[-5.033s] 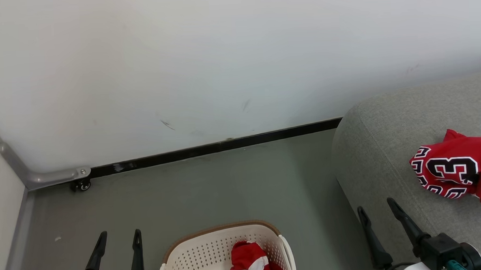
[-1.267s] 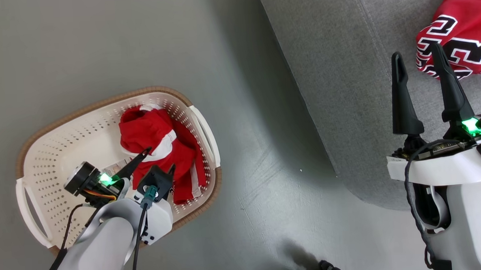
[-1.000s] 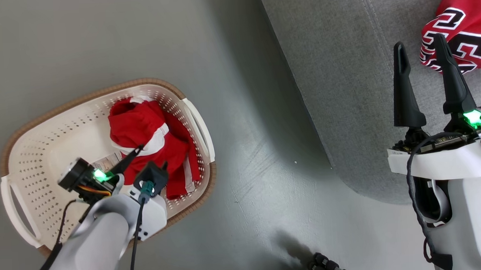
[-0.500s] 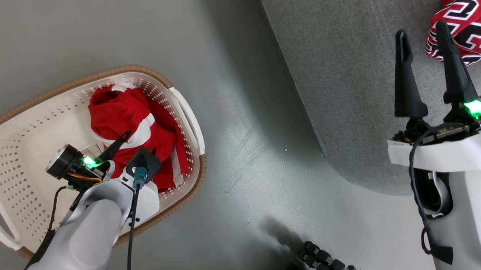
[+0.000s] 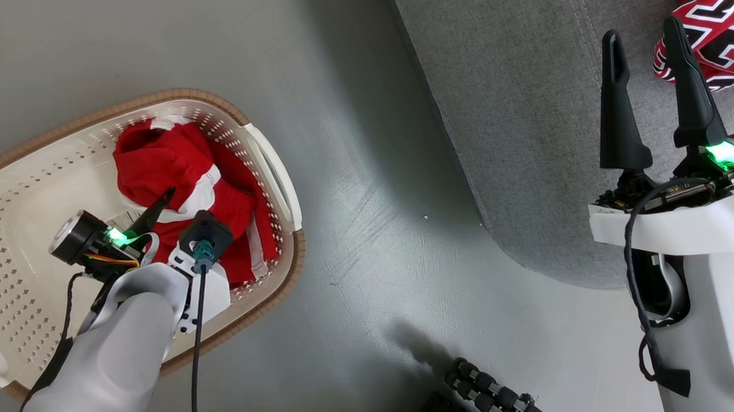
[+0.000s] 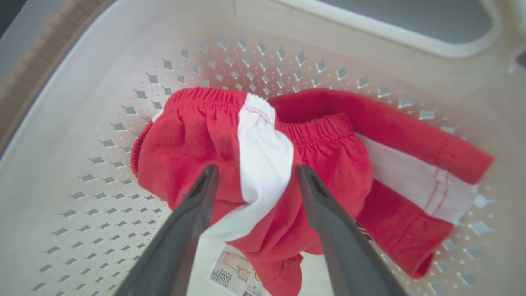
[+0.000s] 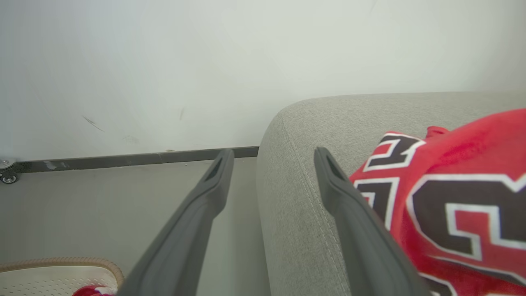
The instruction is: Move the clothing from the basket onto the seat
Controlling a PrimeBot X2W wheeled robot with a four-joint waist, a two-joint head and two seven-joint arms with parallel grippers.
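L gripper is down inside the basket, fingers spread wide – one on either side of the white stripe on the red shorts. Tips sit right at the cloth; can't tell if they press in. Nothing is pinched. The shorts lie bunched in the basket against its perforated wall at the handle end, elastic waistband toward that wall and one leg trailing off along it. A barcode label on the basket's bottom peeks out from under the fabric's near edge.

The basket stands on the grey floor, apart from the sofa.

R gripper is also spread & empty – it hangs over the sofa near its rounded front edge, one finger just beside the red jersey. The jersey lies crumpled on the sofa, black-and-white lettering up, back from that edge. Beyond the sofa's end, a white wall w/ a dark baseboard.
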